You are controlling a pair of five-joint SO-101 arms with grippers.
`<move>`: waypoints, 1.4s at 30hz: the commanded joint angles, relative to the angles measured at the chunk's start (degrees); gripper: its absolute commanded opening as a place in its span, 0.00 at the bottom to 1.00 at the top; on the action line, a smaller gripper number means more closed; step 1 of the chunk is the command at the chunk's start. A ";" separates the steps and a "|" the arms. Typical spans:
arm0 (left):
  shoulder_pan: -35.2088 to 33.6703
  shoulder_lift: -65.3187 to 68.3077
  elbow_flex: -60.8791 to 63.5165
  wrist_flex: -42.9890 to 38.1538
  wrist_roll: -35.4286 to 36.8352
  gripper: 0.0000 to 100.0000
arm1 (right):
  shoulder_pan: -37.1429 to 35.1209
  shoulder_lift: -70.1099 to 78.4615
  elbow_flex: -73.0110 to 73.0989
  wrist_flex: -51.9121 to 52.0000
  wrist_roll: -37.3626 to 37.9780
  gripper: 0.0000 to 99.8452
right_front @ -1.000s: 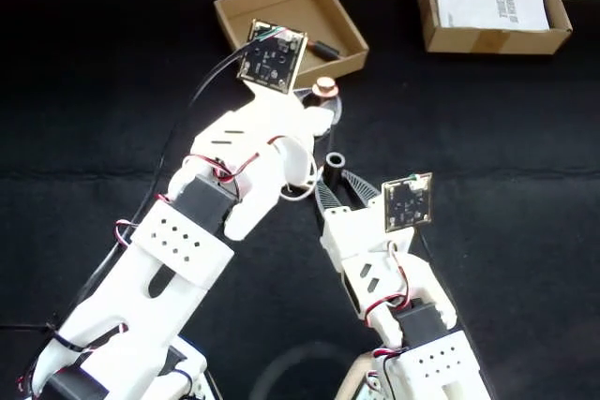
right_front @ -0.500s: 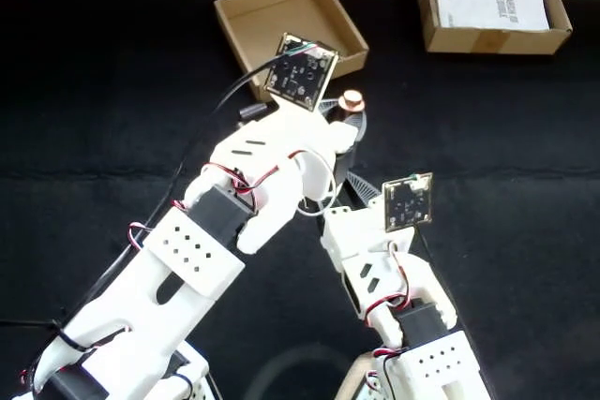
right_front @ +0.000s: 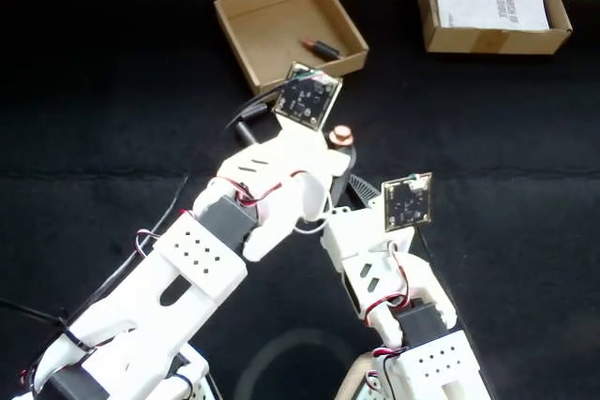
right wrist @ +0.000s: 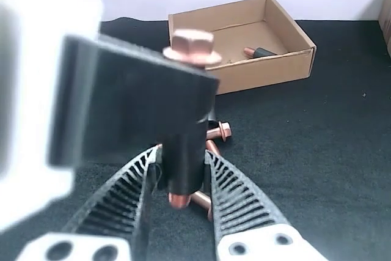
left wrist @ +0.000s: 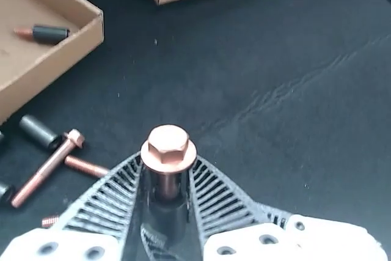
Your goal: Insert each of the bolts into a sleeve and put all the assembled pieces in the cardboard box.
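Observation:
My left gripper (left wrist: 166,164) is shut on a copper bolt (left wrist: 168,147), whose hex head (right_front: 340,135) stands upright above the fingers. The bolt's shaft runs down into a black sleeve (right wrist: 183,162), and my right gripper (right wrist: 181,158) is shut on that sleeve. The bolt's tip (right wrist: 177,200) pokes out under the sleeve. The left gripper sits directly over the right one at the table's middle. The open cardboard box (right_front: 255,37) lies beyond them with one assembled piece (right_front: 321,47) inside.
Loose bolts (left wrist: 46,169) and black sleeves (left wrist: 38,132) lie on the black cloth between the grippers and the box. A second cardboard box (right_front: 441,37) holding a printed sheet stands at the back right.
The left arm has carried the bolt away from the box's edge towards the right gripper and brought it down over the sleeve held there. The right arm has stayed still.

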 commanded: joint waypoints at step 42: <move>-28.97 -47.25 34.68 10.37 -5.36 0.02 | 4.62 46.29 -55.34 14.02 -5.98 0.01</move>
